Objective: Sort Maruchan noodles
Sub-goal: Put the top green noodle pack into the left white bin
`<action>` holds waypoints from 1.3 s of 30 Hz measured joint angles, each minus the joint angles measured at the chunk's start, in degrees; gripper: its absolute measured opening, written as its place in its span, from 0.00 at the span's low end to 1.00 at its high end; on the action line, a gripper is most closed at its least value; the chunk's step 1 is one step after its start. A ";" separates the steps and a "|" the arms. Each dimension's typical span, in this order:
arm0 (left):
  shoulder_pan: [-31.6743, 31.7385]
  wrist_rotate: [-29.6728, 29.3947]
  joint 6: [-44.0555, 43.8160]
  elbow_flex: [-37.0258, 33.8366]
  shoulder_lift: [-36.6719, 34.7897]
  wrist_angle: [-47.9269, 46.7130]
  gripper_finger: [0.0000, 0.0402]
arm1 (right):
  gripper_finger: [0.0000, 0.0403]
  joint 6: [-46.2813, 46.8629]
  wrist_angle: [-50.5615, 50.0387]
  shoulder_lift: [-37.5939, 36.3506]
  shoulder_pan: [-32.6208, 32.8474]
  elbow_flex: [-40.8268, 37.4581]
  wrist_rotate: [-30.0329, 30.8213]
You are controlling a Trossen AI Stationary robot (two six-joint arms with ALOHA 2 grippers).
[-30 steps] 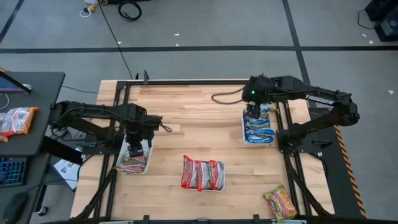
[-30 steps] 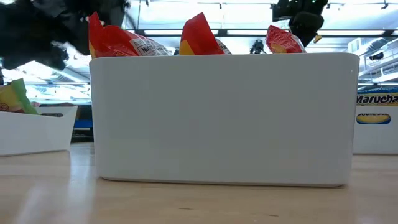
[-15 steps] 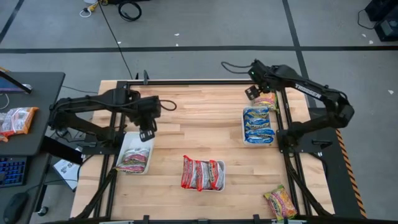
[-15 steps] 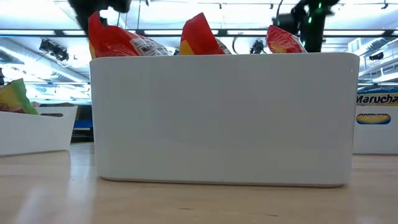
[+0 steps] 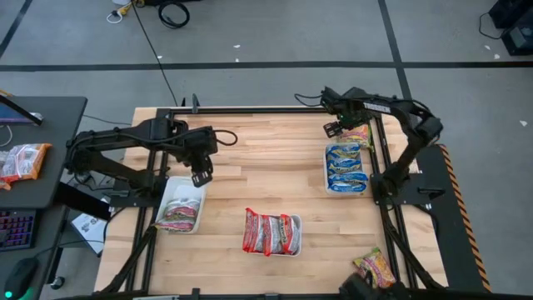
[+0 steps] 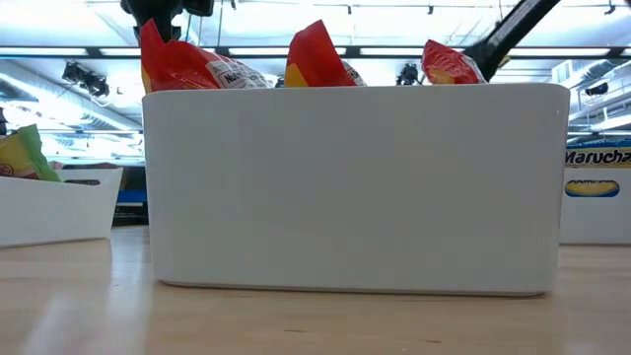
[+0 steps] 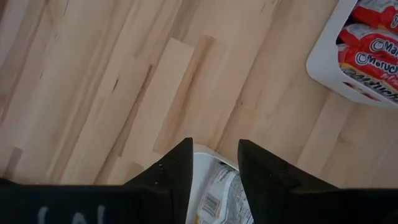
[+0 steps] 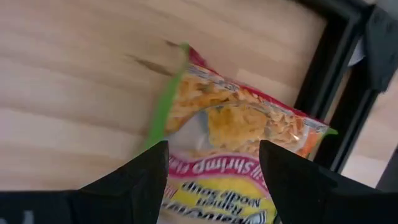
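Note:
A yellow-orange-green Maruchan noodle packet [image 8: 239,127] lies flat on the table by the far right rail [image 5: 358,133]. My right gripper [image 8: 212,155] hovers open just above it, a finger on either side; whether they touch it I cannot tell. My left gripper [image 7: 214,149] is open and holds nothing, above the far end of the left white tray [image 5: 191,193], which holds a yellow-green packet [image 5: 176,218]. Blue packets fill the right tray [image 5: 346,167]. Red packets stand in the middle tray [image 5: 272,232].
A second yellow-green packet [image 5: 375,271] lies at the table's near right corner. The black frame rail [image 8: 323,81] runs close beside the packet under my right gripper. In the low view the middle tray's wall [image 6: 355,187] blocks most of the table. Bare wood lies between the trays.
My right gripper has swung from above the blue tray toward the table's far edge, rolled, and come down over the yellow-green packet. My left gripper has risen out of the left tray and drawn a little toward the far edge; its packet stays in the tray.

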 joint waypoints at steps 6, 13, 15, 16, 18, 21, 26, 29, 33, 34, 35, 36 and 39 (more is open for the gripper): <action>-2.07 0.00 -4.03 0.00 0.00 -0.13 0.33 | 0.63 -0.86 1.27 5.55 -3.61 0.11 -1.95; -3.61 -0.12 -0.67 0.00 0.00 -0.20 0.33 | 0.63 2.59 12.57 6.10 -3.67 0.28 -15.61; -3.51 -0.84 0.82 0.00 0.00 -0.20 0.33 | 0.63 4.39 16.90 5.43 -2.53 0.15 -22.14; -3.38 -1.73 1.55 0.00 0.00 -0.16 0.33 | 0.63 5.20 19.03 4.98 -1.91 -0.01 -25.21; -3.12 -3.02 2.12 0.00 0.00 0.02 0.33 | 0.63 6.97 23.45 3.71 -0.65 -0.13 -30.85; -2.64 -3.17 1.78 0.00 0.00 1.03 0.33 | 0.63 8.09 31.21 0.95 1.13 -0.09 -37.36; -0.87 -3.07 -2.53 -0.17 0.00 1.55 0.33 | 0.63 -0.49 37.39 -4.81 4.99 -0.06 -38.85; 0.54 -2.29 -2.07 -0.47 0.00 -1.40 0.33 | 0.63 -12.50 35.01 -7.61 8.87 -0.02 -35.01; 2.64 -1.81 0.32 -0.48 -0.04 -4.16 0.33 | 0.62 -24.13 21.58 -8.07 16.76 1.32 -20.67; 3.26 -1.86 1.08 -0.48 -0.04 -3.85 0.33 | 0.61 -25.88 18.47 -7.23 19.05 1.91 -17.18; 4.00 -1.83 2.02 -0.48 -0.04 -3.55 0.33 | 0.61 -27.07 16.04 -6.19 21.31 2.52 -13.83; 4.78 -1.84 3.19 -0.48 -0.04 -3.18 0.33 | 0.61 -27.94 13.97 -5.07 23.52 3.12 -10.87; 7.32 -1.85 5.21 -0.48 -0.04 -2.08 0.33 | 0.61 -29.58 9.53 -1.23 28.88 4.99 -4.83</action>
